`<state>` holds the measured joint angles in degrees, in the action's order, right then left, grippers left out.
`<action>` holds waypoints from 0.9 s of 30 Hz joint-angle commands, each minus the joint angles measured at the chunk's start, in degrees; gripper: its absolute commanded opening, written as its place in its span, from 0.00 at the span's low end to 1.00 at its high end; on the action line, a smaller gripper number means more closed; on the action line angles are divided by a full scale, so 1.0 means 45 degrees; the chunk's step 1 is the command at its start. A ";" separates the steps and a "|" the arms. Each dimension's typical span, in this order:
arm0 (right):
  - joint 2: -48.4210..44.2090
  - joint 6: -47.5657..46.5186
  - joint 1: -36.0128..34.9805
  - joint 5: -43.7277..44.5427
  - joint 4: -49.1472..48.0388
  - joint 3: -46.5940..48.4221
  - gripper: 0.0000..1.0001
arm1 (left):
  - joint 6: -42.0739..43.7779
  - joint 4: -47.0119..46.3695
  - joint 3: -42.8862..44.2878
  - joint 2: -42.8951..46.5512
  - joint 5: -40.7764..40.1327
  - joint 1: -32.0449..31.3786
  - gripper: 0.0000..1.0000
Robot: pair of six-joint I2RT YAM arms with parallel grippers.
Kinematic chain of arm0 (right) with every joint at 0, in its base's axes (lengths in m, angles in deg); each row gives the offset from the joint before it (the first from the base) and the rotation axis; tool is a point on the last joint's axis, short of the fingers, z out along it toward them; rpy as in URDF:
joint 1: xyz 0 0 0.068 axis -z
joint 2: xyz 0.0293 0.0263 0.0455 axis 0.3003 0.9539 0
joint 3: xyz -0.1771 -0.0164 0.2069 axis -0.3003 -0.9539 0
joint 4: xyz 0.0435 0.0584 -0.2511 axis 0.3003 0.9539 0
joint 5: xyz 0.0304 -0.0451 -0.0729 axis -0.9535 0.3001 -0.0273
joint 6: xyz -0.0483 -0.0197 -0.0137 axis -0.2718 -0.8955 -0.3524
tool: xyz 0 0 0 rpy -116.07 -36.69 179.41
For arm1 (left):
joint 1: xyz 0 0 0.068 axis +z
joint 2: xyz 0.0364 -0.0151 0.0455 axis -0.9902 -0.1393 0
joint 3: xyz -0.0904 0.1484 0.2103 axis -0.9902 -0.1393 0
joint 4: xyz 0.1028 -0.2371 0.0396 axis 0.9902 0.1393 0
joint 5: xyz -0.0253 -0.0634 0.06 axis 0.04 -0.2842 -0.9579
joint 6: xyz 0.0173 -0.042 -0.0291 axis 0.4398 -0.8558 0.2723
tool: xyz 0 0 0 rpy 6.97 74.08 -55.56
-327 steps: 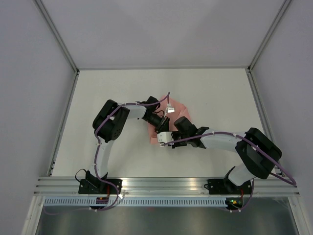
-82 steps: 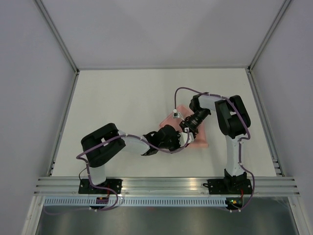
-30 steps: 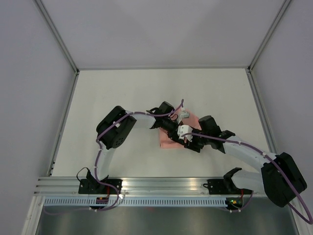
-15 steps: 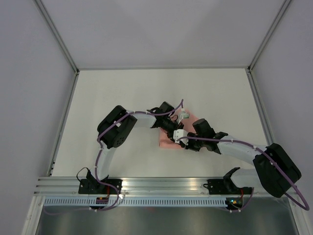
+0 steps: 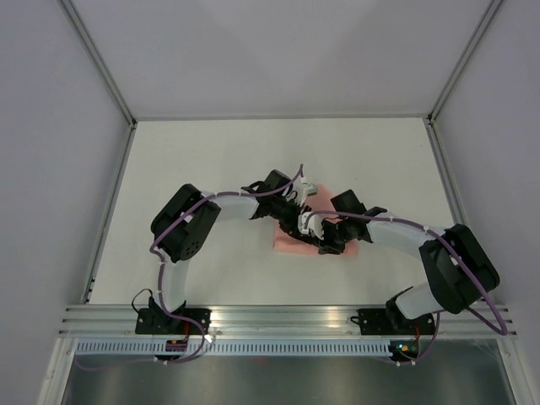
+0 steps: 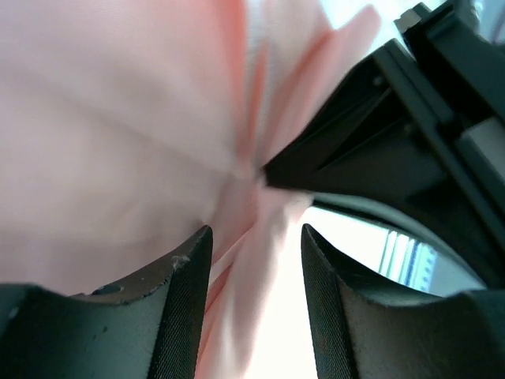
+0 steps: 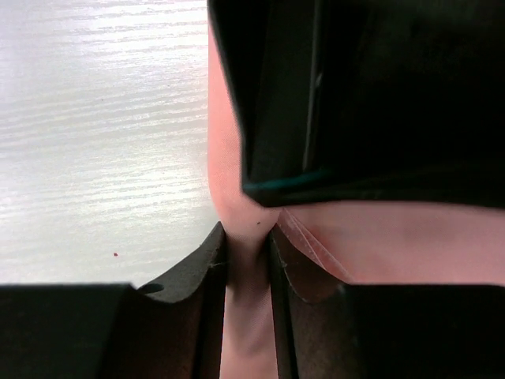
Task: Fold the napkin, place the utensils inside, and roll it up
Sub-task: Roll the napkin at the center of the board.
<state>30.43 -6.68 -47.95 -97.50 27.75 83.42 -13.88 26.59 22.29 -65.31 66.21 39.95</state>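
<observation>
Shows the napkin (image 5: 291, 245), glossy creased salmon cloth, bunched mid-table. Bends both arms inward over it. Clamps the right gripper (image 7: 248, 243) on a thin ridge; holds the left gripper (image 6: 256, 246) parted, cloth loose between.

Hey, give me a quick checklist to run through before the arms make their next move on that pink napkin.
1. Right end effector gripping the napkin: ok, a fold is pinched between its fingers.
2. Left end effector open: ok, fingers apart, cloth loose between them.
3. Utensils inside the napkin: cannot tell, none visible.
4. Room between the two end effectors: not ok, they crowd together over the napkin.
5. Napkin lying flat on the table: cannot tell, arms cover most of it.
</observation>
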 commanded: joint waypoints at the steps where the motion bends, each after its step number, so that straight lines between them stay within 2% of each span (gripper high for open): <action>1: 0.1339 -0.1258 0.0775 -0.1733 0.2803 0.0888 0.09 | -0.1234 -0.1053 -0.0621 0.1423 -0.2137 0.0572 0.54; 5: 0.2767 -0.2468 0.1809 -0.2710 0.4561 0.2079 0.09 | -0.1645 -0.2245 -0.1617 0.3041 -0.3834 0.0885 0.54; 6: 0.3021 -0.2916 0.1948 -0.2847 0.5241 0.2526 0.09 | -0.1704 -0.2460 -0.2044 0.3298 -0.4708 0.0905 0.55; 10: 0.4892 -0.4185 0.2534 -0.3472 0.6983 0.3681 0.09 | -0.1666 -0.3787 -0.3451 0.4607 -0.6043 0.0886 0.55; 15: 0.6810 -0.5536 0.3120 -0.3980 0.9305 0.5397 0.08 | -0.1297 -0.7534 -0.6571 0.6286 -0.7330 0.0730 0.57; 17: 0.7514 -0.5926 0.3334 -0.4117 0.9835 0.5791 0.08 | -0.0731 -0.8279 -0.7222 0.6873 -0.7877 0.0263 0.57; 18: 0.7671 -0.5947 0.3394 -0.4195 1.0167 0.6141 0.08 | 0.0200 -0.8379 -0.7669 0.7049 -0.8732 -0.0068 0.57; 22: 0.8277 -0.5714 0.3570 -0.4157 1.0307 0.6593 0.09 | 0.2647 -0.8867 -0.8279 0.7422 -1.1216 -0.2544 0.59; 27: 0.8687 -0.5266 0.3590 -0.4118 1.0230 0.6945 0.09 | 0.4641 -0.8830 -0.7929 0.6720 -1.2392 -0.4073 0.60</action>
<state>66.80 -27.36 -31.87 -121.63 77.32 114.12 -3.08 -8.47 -14.65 -33.94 17.80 23.82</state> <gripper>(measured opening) 0.273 0.599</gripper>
